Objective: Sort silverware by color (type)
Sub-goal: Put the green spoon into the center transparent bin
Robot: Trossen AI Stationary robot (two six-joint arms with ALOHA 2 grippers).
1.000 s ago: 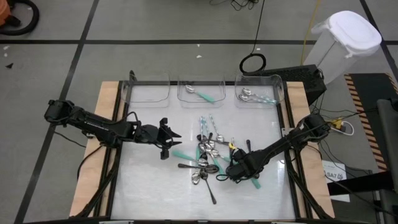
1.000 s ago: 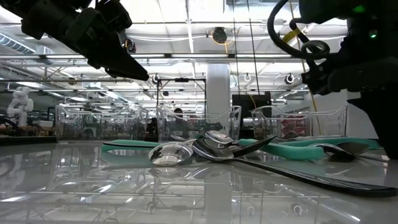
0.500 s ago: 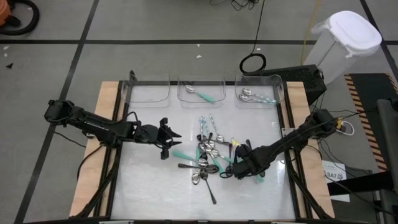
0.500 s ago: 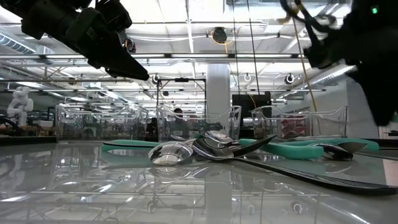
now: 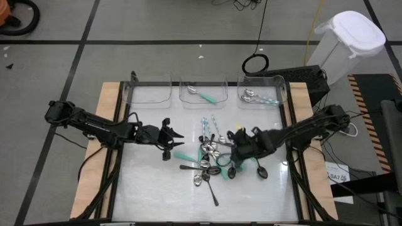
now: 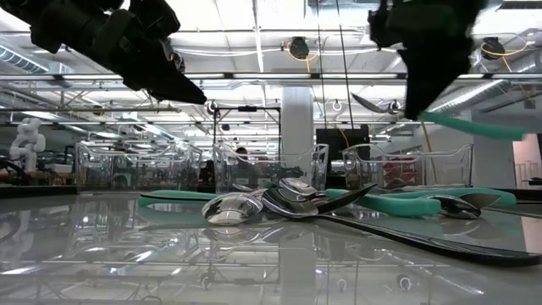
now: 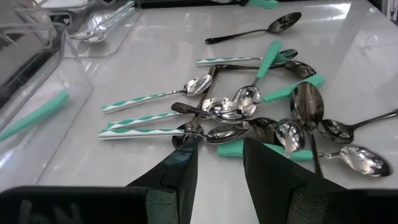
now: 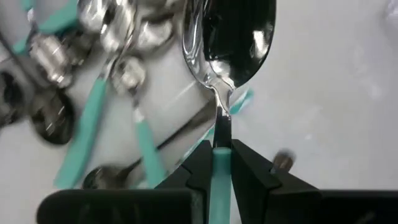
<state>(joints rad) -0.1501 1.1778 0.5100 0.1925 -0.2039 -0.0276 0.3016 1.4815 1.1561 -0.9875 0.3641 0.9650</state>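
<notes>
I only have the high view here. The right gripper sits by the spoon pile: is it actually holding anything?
Observer: Yes. The right wrist view shows the right gripper shut on the handle of a teal-handled spoon.
Operator: Is that spoon off the table?
Observer: The low view shows it in the air, well above the pile.
Operator: And the other arm?
Observer: Its wrist view shows the left gripper open, with nothing between its fingers.

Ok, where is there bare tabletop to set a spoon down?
Bare: the white tabletop nearest the camera's bottom edge, left of the spoon pile, and the strip below the empty left clear bin. Crowded: the centre, where the right tool holds a teal-handled spoon.
</notes>
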